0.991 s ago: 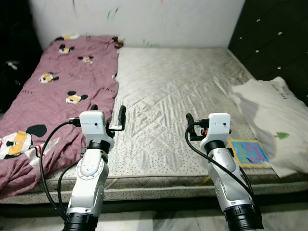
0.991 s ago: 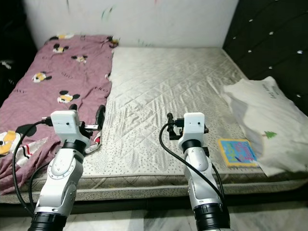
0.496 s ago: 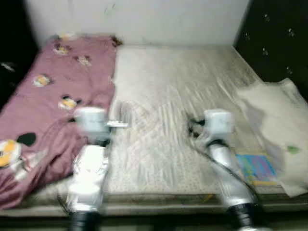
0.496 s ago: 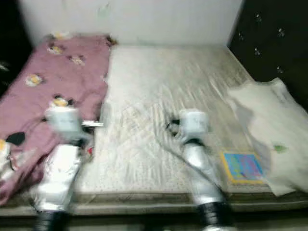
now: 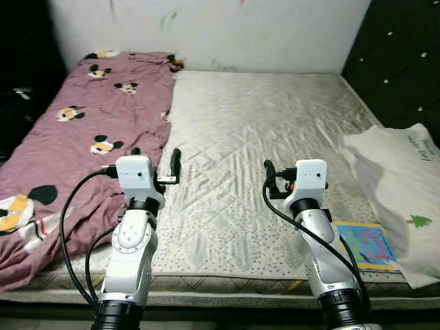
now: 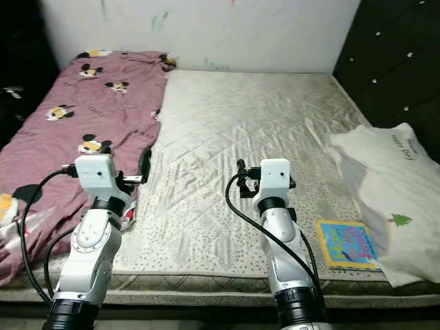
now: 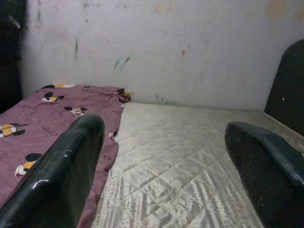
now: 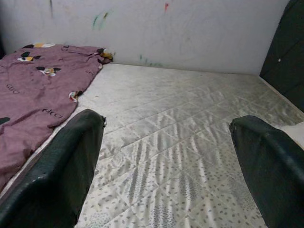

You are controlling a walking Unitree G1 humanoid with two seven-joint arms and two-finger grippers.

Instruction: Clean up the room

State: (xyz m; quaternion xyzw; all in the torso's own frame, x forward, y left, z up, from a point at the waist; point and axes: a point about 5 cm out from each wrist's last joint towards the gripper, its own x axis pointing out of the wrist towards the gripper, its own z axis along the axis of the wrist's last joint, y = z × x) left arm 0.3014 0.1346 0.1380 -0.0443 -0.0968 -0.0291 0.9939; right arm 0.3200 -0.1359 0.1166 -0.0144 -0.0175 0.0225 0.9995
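Observation:
A purple cartoon-mouse blanket (image 5: 82,137) lies rumpled over the left part of a bare quilted mattress (image 5: 261,117). A white pillow (image 5: 402,179) rests at the bed's right edge. Beside it, near the front right corner, lies a colourful picture book (image 5: 363,245). My left gripper (image 5: 155,157) hovers over the blanket's right edge, open and empty. My right gripper (image 8: 166,121) is held over the mattress's front middle, left of the book, also open with nothing between its fingers.
A white wall (image 5: 206,27) with paint marks runs behind the bed. A dark padded headboard (image 5: 405,62) stands along the right side. Dark, unclear shapes (image 5: 17,103) fill the corner on the left. The mattress's front edge (image 5: 227,285) is just below my arms.
The whole picture blurred and shifted as the camera moved; the bed now sits slightly lower and more to the right. Both arms keep the same raised pose with fingers open.

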